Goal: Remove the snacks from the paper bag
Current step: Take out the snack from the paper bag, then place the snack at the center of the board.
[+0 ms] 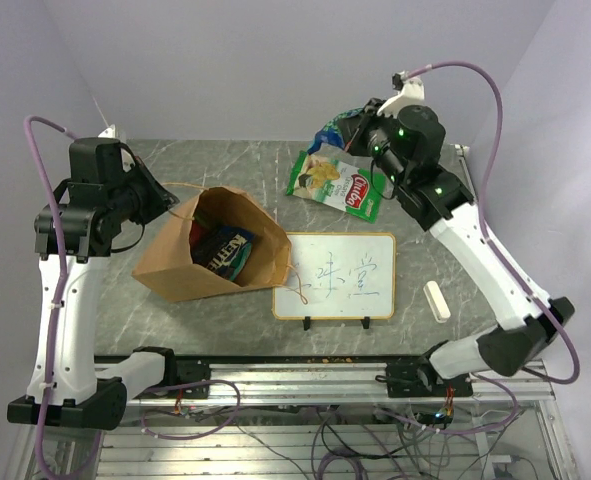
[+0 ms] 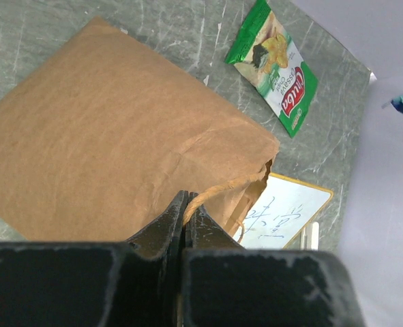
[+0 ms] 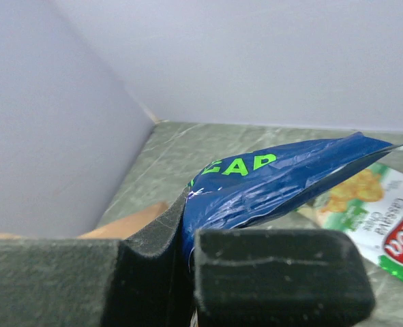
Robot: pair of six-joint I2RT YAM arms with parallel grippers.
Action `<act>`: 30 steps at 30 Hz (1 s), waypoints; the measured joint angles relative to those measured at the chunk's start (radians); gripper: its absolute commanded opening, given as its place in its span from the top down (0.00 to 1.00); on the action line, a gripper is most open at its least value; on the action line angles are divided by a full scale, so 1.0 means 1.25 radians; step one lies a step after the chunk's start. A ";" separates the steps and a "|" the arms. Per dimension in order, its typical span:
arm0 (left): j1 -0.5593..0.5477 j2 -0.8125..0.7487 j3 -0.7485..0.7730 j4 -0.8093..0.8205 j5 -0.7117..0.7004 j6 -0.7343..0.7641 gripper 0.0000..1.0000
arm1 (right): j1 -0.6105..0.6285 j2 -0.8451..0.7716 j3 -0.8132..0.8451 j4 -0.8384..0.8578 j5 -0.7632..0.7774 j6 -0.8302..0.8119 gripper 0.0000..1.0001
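The brown paper bag (image 1: 175, 268) lies on its side at the left of the table, mouth open toward the whiteboard. Dark snack packets (image 1: 227, 250) show inside it. My left gripper (image 1: 171, 206) is shut on the bag's twisted string handle (image 2: 218, 191), which is pinched between the fingertips (image 2: 174, 211). A green chip bag with a red logo (image 1: 337, 182) lies flat on the table at the back. Above it, my right gripper (image 1: 350, 128) is shut on a dark blue packet with green lettering (image 3: 283, 177), held in the air near the back wall.
A framed whiteboard (image 1: 337, 275) with blue writing stands right of the bag's mouth. A white eraser block (image 1: 436, 300) lies to its right. The wall runs close behind the table's back edge (image 1: 275, 142).
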State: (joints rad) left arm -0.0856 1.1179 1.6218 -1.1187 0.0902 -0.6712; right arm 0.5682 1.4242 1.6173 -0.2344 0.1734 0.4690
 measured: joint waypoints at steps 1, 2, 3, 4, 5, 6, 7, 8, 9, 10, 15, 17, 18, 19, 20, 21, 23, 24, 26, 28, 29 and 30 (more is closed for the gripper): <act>0.000 0.002 0.000 0.000 0.000 -0.004 0.93 | -0.020 0.019 -0.001 0.009 -0.002 0.004 1.00; 0.000 0.003 0.000 0.000 0.000 -0.010 0.93 | -0.040 0.040 -0.003 0.019 -0.005 0.009 1.00; 0.000 0.004 0.000 0.000 0.000 -0.014 0.93 | -0.055 0.057 -0.006 0.027 -0.012 0.012 1.00; 0.000 0.005 0.000 0.000 0.001 -0.018 0.93 | -0.073 0.084 -0.007 0.038 -0.021 0.018 1.00; 0.000 0.005 0.000 0.000 0.002 -0.023 0.93 | -0.083 0.105 -0.007 0.046 -0.028 0.022 1.00; 0.000 0.005 -0.001 0.000 0.004 -0.028 0.93 | -0.093 0.129 -0.007 0.056 -0.035 0.028 1.00; 0.000 0.005 -0.002 -0.001 0.007 -0.034 0.93 | -0.102 0.154 -0.007 0.064 -0.046 0.034 1.00; 0.000 0.005 -0.004 -0.001 0.009 -0.039 0.93 | -0.110 0.179 -0.007 0.073 -0.056 0.042 1.00; 0.000 0.006 -0.006 -0.002 0.013 -0.043 0.93 | -0.117 0.203 -0.007 0.082 -0.069 0.050 1.00; 0.000 0.008 -0.006 -0.004 0.017 -0.049 0.93 | -0.122 0.222 -0.006 0.089 -0.082 0.056 1.00; 0.000 0.013 -0.006 -0.030 0.025 -0.063 0.93 | -0.144 0.349 0.025 0.117 -0.174 0.098 1.00; 0.000 0.014 -0.002 -0.045 0.030 -0.066 0.93 | -0.150 0.402 0.049 0.127 -0.209 0.118 1.00; 0.000 0.014 0.000 -0.049 0.033 -0.069 0.93 | -0.154 0.417 0.049 0.134 -0.222 0.129 1.00; 0.000 0.014 0.000 -0.052 0.038 -0.071 0.93 | -0.158 0.430 0.043 0.145 -0.237 0.145 1.00; 0.000 0.012 0.000 -0.056 0.042 -0.074 0.93 | -0.164 0.438 0.027 0.159 -0.253 0.159 1.00; 0.000 0.010 -0.003 -0.056 0.044 -0.078 0.93 | -0.172 0.442 0.006 0.176 -0.266 0.172 1.00; 0.000 -0.001 -0.020 -0.056 0.049 -0.087 0.93 | -0.186 0.447 -0.025 0.194 -0.288 0.187 1.00; 0.000 -0.009 -0.034 -0.055 0.052 -0.094 0.93 | -0.201 0.453 -0.034 0.201 -0.295 0.194 1.00; 0.000 -0.023 -0.056 -0.053 0.058 -0.106 0.93 | -0.225 0.464 -0.053 0.227 -0.307 0.205 1.00; 0.000 -0.034 -0.076 -0.051 0.061 -0.119 0.93 | -0.251 0.465 -0.101 0.267 -0.316 0.221 1.00; 0.000 -0.038 -0.084 -0.048 0.062 -0.124 0.93 | -0.263 0.465 -0.126 0.282 -0.320 0.228 1.00; 0.000 -0.041 -0.090 -0.045 0.065 -0.129 0.93 | -0.274 0.466 -0.147 0.292 -0.324 0.233 1.00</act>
State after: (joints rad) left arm -0.0856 1.0672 1.5089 -1.1748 0.1715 -0.8330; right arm 0.2253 2.0064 1.4338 0.1310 -0.2321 0.7605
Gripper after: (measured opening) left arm 0.077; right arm 0.006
